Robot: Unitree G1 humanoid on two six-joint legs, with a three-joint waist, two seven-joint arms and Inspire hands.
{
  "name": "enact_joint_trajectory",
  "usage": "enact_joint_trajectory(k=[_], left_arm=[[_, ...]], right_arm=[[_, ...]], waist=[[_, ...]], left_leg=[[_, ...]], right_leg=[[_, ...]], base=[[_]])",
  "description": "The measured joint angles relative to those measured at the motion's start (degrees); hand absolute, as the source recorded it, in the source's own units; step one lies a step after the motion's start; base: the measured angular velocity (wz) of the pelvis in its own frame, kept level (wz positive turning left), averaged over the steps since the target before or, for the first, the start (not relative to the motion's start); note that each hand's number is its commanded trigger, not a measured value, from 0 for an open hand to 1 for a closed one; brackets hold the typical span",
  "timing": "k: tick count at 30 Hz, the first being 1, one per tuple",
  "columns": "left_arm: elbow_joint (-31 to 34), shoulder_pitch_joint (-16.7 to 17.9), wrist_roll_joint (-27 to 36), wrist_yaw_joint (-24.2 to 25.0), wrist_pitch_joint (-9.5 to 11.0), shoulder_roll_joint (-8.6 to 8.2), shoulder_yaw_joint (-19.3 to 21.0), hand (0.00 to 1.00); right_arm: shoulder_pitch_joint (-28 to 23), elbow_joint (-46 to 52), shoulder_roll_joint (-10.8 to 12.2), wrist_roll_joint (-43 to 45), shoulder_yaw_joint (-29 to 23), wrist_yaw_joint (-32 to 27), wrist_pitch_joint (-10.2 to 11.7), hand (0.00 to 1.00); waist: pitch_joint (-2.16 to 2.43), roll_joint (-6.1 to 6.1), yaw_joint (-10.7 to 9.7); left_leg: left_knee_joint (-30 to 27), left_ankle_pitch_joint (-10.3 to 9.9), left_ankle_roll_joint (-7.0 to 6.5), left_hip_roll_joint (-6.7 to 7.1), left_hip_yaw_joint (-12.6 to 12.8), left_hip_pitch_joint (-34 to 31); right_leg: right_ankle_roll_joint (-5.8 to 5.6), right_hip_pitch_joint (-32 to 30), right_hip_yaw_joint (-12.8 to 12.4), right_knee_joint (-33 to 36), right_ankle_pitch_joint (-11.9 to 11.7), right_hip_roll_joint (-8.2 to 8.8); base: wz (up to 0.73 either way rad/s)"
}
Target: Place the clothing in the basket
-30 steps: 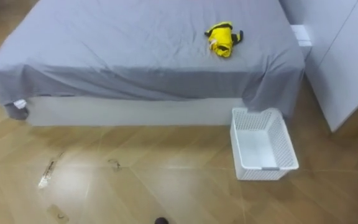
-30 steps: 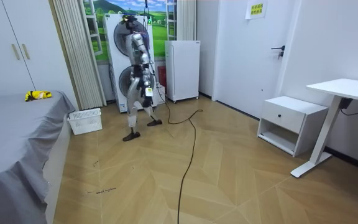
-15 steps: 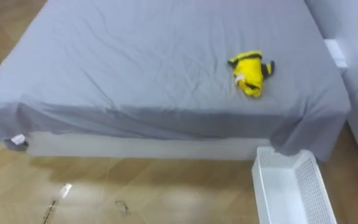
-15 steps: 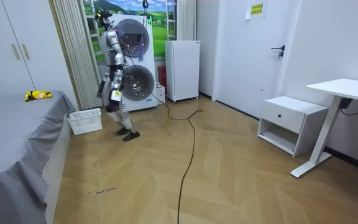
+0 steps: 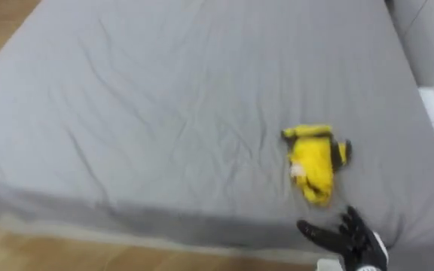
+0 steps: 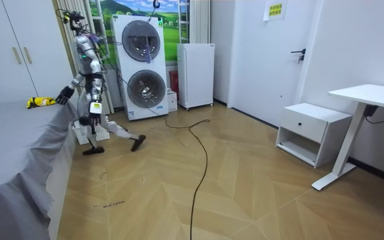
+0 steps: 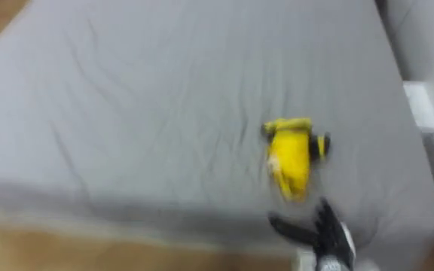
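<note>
Task not started: nothing is in hand. The yellow garment [image 5: 315, 162] lies on the bed [image 5: 164, 113]. My right robot hand [image 5: 350, 238] hovers near it, fingers spread, empty. The basket [image 6: 79, 135] stands by my feet. Grasp and transfer are outstanding.

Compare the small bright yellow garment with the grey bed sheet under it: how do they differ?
The small yellow garment is bright with dark trim; the grey bed sheet is plain. The garment is bunched into a little heap towards the bed's near right corner; the sheet is spread wide with shallow creases and drapes over the bed's edge. Both are soft cloth. The open right hand is just short of the garment, not touching it.
</note>
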State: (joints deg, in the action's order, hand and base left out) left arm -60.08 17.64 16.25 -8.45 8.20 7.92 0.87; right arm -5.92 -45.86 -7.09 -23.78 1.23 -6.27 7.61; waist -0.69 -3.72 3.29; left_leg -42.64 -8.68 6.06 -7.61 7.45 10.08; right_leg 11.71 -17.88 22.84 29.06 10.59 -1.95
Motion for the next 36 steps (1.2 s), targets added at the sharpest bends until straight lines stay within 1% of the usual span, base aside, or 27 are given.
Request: enact_joint_trajectory(k=[1,2,3,4,5,6,7,8,9,10,11,12,13,14,15,16,17,18,20,22,24,27,29,31,33,35,36], left_arm=[[0.06,0.25,-0.02,-0.18,0.30,0.04,0.05,0.00],[0.17,0.38,-0.10,-0.26,0.39,-0.03,-0.09,0.00],[0.36,0.38,0.04,-0.27,0.42,-0.31,-0.19,0.00],[0.39,0.39,0.07,-0.25,0.43,-0.39,-0.32,0.00],[0.49,0.37,0.02,-0.16,0.43,-0.47,-0.31,0.00],[0.73,0.37,-0.06,-0.13,0.43,-0.48,-0.31,0.00],[0.74,0.41,-0.08,-0.12,0.44,-0.48,-0.30,0.00],[0.57,0.49,-0.01,-0.11,0.46,-0.47,-0.30,0.00],[0.58,0.50,0.01,-0.11,0.47,-0.47,-0.29,0.00],[0.63,0.53,0.02,-0.13,0.55,-0.47,-0.28,0.00],[0.77,0.77,-0.01,-0.13,0.57,-0.53,-0.31,0.00],[0.83,1.13,0.00,-0.17,0.55,-0.52,-0.28,0.00],[0.83,1.44,-0.01,-0.19,0.54,-0.52,-0.28,0.00],[0.91,2.01,-0.06,-0.34,0.51,-0.47,-0.27,0.00],[0.92,1.90,-0.05,-0.57,0.50,-0.49,-0.32,0.00],[0.92,1.88,-0.04,-0.58,0.50,-0.49,-0.32,0.00],[0.86,1.88,-0.04,-0.56,0.51,-0.49,-0.26,0.00],[0.66,1.94,-0.06,-0.51,0.39,-0.49,-0.27,0.00],[0.70,1.75,-0.07,-0.03,-0.37,-0.50,-0.27,0.00],[0.66,1.15,-0.04,0.41,-0.90,-0.51,-0.30,0.00],[0.53,-0.18,-0.03,0.46,-1.73,-0.36,-0.30,0.00],[0.13,-1.61,-0.06,0.68,-2.05,-0.35,-0.31,0.00],[-0.21,-1.92,-0.04,0.68,-2.39,-0.27,-0.37,0.00],[-0.30,-1.91,-0.04,0.69,-3.23,-0.23,-0.45,0.00],[-0.65,-1.91,-0.05,0.70,-4.08,-0.23,-0.47,0.00],[-0.92,-2.04,-0.04,0.73,-4.13,-0.23,-0.39,0.00],[-1.73,-2.49,-0.04,0.73,-4.13,-0.23,-0.37,0.00]], right_arm=[[-0.32,0.00,0.07,0.42,0.12,-0.20,-0.11,0.00],[-0.77,-0.02,-0.24,1.60,0.03,-0.97,-0.36,0.00],[-0.84,0.09,-0.57,1.83,-0.26,-1.92,-0.92,0.00],[-0.84,0.39,-0.66,1.86,-0.27,-2.43,-1.23,0.00],[-0.80,1.11,-0.68,2.66,-0.27,-3.16,-1.40,0.00],[-0.71,2.63,-0.76,4.21,-0.21,-3.83,-1.40,0.00],[-0.55,3.53,-0.81,4.60,-0.18,-4.20,-1.39,0.00],[0.66,4.44,-0.82,5.76,-0.11,-5.11,-1.28,0.00],[1.79,5.21,-1.10,6.32,-0.12,-6.27,-1.24,0.00],[2.16,5.68,-1.32,6.40,-0.09,-6.93,-1.24,0.00],[2.84,6.79,-1.82,6.60,-0.06,-8.13,-1.17,0.00],[3.34,8.04,-2.10,7.10,-0.07,-9.33,-1.15,0.00],[3.39,8.70,-2.16,7.91,-0.07,-9.90,-1.06,0.00],[3.48,9.53,-2.14,9.61,0.17,-10.86,-0.90,0.00],[3.49,10.68,-2.11,10.82,0.35,-11.85,-0.88,0.00],[3.52,11.04,-2.09,10.97,0.37,-12.06,-0.77,0.00],[3.63,11.22,-2.09,11.24,0.38,-12.45,-0.39,0.00],[3.59,11.22,-2.13,12.54,0.38,-12.83,-0.09,0.00],[3.84,11.23,-2.13,14.80,0.36,-13.61,0.13,0.00],[4.64,11.22,-2.13,16.68,0.32,-13.95,0.36,0.00],[5.21,10.86,-2.11,18.75,0.37,-14.27,0.58,0.00],[5.91,10.79,-2.10,19.77,1.34,-14.23,0.58,0.00],[5.90,10.73,-2.10,19.79,2.40,-14.22,0.53,0.00],[5.95,10.79,-2.13,19.80,3.71,-14.07,0.41,0.00],[5.99,10.79,-2.10,19.80,5.26,-13.11,-0.18,0.00],[5.99,10.80,-1.76,19.80,5.60,-11.75,-0.27,0.00],[5.99,10.80,-1.56,19.84,6.15,-11.20,-0.30,0.00]], waist=[[-0.09,0.21,-0.16],[-0.27,0.75,-0.55],[-0.44,1.23,-0.72],[-0.46,1.41,-0.79],[-0.54,1.59,-1.10],[-0.64,1.88,-1.06],[-0.54,2.15,-1.03],[-0.44,2.09,-1.12],[-0.25,2.23,-1.29],[-0.11,2.31,-1.13],[0.10,2.19,-0.81],[0.43,2.29,-0.50],[0.70,2.25,-0.29],[1.25,2.57,0.03],[1.32,2.64,0.03],[1.29,2.69,0.03],[1.06,3.12,0.06],[0.94,3.46,0.11],[0.78,3.92,0.10],[0.51,3.94,-0.05],[0.38,3.81,-0.13],[0.29,3.57,0.16],[0.33,3.50,0.17],[0.28,3.64,0.31],[0.30,3.89,0.35],[0.23,4.17,0.43],[0.28,4.37,0.46]], left_leg=[[-2.52,0.02,0.11,-0.21,0.16,-1.71],[-6.76,-0.86,-0.80,-0.18,1.08,-5.79],[-8.21,-2.54,-1.79,0.19,1.83,-9.56],[-8.06,-3.46,-1.99,0.32,2.05,-11.01],[-7.08,-5.12,-2.23,0.25,2.18,-13.61],[-5.00,-6.94,-2.43,0.37,2.82,-15.71],[-3.06,-7.77,-2.58,0.43,3.04,-16.33],[1.55,-8.97,-2.77,0.46,3.50,-17.23],[7.54,-8.97,-2.80,0.93,3.59,-17.89],[10.76,-8.92,-2.82,1.45,3.43,-17.93],[16.59,-8.30,-2.89,2.28,3.31,-17.87],[20.32,-5.56,-3.97,2.79,3.38,-18.08],[21.41,-3.37,-4.33,3.33,3.31,-17.89],[23.27,-2.52,-4.84,3.60,3.40,-17.01],[24.75,-1.88,-4.97,4.42,3.48,-15.93],[25.49,-1.75,-4.95,4.52,3.48,-15.43],[26.42,-1.69,-4.91,4.75,3.40,-14.58],[27.10,-1.64,-4.87,4.88,3.32,-13.95],[27.31,-1.65,-4.86,4.99,3.24,-14.01],[27.31,-1.67,-4.87,5.05,3.14,-14.88],[27.38,-1.66,-4.87,5.17,3.15,-15.85],[27.98,-1.66,-4.87,5.21,3.16,-16.52],[28.79,-1.66,-4.87,5.21,3.17,-16.48],[29.25,-1.64,-4.84,5.25,3.22,-16.47],[29.71,-1.64,-4.84,5.32,3.25,-16.45],[30.08,-1.63,-4.84,5.36,3.26,-16.41],[30.13,-1.64,-4.84,5.39,3.26,-16.48]], right_leg=[[-0.08,1.00,-0.65,-1.24,0.07,-0.34],[-0.05,2.56,-0.94,-3.21,-0.04,-0.41],[-0.15,3.85,-1.83,-4.52,-0.11,-0.42],[-0.23,4.45,-2.27,-5.01,-0.11,-0.38],[-0.43,5.91,-2.94,-6.15,-0.01,-0.41],[-0.79,7.08,-4.19,-6.93,0.24,-0.38],[-0.81,7.49,-4.73,-7.39,0.28,-0.37],[-1.06,8.30,-5.50,-8.43,0.45,-0.34],[-1.64,9.22,-6.06,-9.50,0.48,-0.36],[-1.81,9.47,-6.74,-9.64,0.49,-0.31],[-2.45,10.07,-7.68,-10.23,0.27,-0.30],[-2.61,10.20,-8.69,-10.40,0.16,-0.20],[-2.61,10.20,-9.12,-10.50,0.13,-0.22],[-2.84,10.28,-9.81,-11.00,0.05,-0.14],[-3.10,11.04,-10.28,-11.89,-0.20,-0.11],[-3.19,11.30,-10.33,-12.40,-0.30,-0.13],[-3.23,12.11,-10.46,-13.04,-0.29,-0.14],[-3.38,12.90,-10.43,-13.84,-0.21,-0.17],[-3.54,13.13,-10.41,-14.48,-0.12,-0.15],[-3.64,12.77,-10.13,-15.05,-0.14,-0.11],[-3.78,12.37,-9.61,-15.58,-0.22,-0.11],[-3.79,11.85,-9.13,-16.21,-0.22,-0.14],[-3.80,11.83,-8.60,-16.54,-0.22,-0.19],[-3.84,11.78,-8.52,-16.89,-0.20,-0.24],[-3.85,11.84,-8.49,-17.36,-0.19,-0.29],[-3.88,11.78,-8.48,-17.45,-0.17,-0.29],[-3.94,11.78,-8.38,-17.54,-0.14,-0.26]], base=[[-0.16],[-0.25],[-0.28],[-0.25],[-0.25],[-0.29],[-0.36],[-0.31],[-0.27],[-0.29],[-0.38],[-0.40],[-0.32],[-0.20],[-0.12],[-0.07],[-0.03],[0.00],[0.04],[0.09],[0.16],[0.08],[0.13],[0.04],[0.00],[0.00],[0.00]])
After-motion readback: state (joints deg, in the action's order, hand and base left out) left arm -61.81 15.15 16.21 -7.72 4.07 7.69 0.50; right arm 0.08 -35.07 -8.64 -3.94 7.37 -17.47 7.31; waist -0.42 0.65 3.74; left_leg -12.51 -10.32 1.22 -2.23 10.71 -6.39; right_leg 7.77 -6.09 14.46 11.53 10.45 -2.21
